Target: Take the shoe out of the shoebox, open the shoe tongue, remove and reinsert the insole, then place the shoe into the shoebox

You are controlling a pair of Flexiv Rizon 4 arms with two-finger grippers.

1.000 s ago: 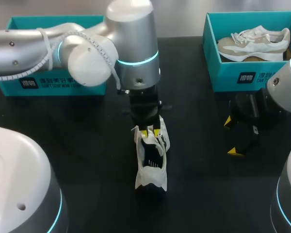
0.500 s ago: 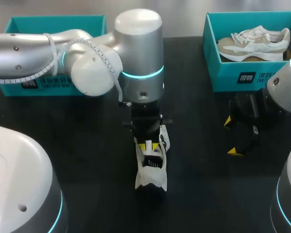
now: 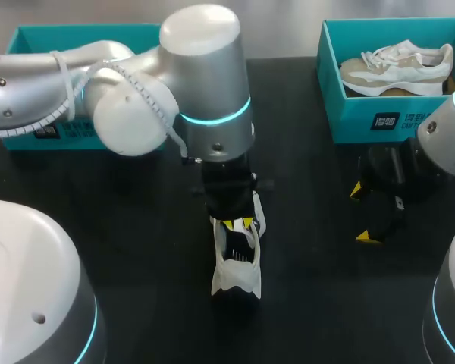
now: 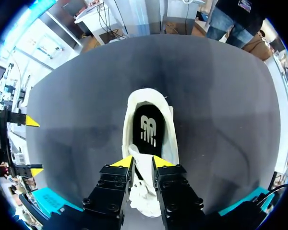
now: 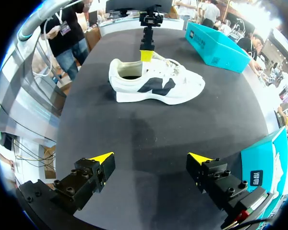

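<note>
We pinch the shoe (image 3: 235, 267) by its tongue (image 4: 143, 168)
It sits in the middle of the table (image 3: 136, 227), our left gripper (image 4: 142, 163) squeezed tight on the tongue. Our right gripper (image 5: 150, 158) is wide open and empty, toward the right edge. The shoebox (image 3: 364, 115) is at the far right corner

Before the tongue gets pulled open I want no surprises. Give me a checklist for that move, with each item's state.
1. Shoe standing on the table: ok.
2. Left gripper shut on the tongue: ok, a finger on each side of it.
3. Insole lying in the shoe: ok, it shows through the opening.
4. Right gripper open and apart from the shoe: ok.
5. Shoe held down against the pull: not ok, nothing else touches it.
6. Laces slack enough: cannot tell.
</note>
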